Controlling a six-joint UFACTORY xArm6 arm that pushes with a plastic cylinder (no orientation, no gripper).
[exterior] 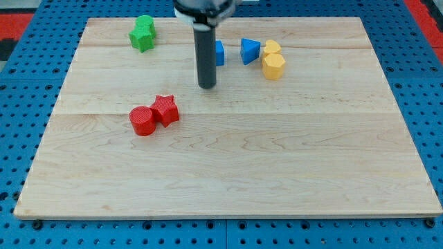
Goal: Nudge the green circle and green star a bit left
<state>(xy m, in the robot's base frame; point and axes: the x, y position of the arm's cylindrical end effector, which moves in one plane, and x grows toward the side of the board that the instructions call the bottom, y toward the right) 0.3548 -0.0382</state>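
Two green blocks, the green star [142, 38] and the green circle [146, 24], sit touching at the upper left of your wooden table [228, 173], the circle partly hidden behind the star. Your tip [207, 86] rests on bare wood near the top centre, well right of that pair; with no jaws fitted, it holds nothing. Just behind the rod peeks a blue block [219, 52], then a blue triangle [250, 50] and two touching yellow blocks [273, 61]. Below left of the tip, a red cylinder [142, 121] touches a red star [166, 109].
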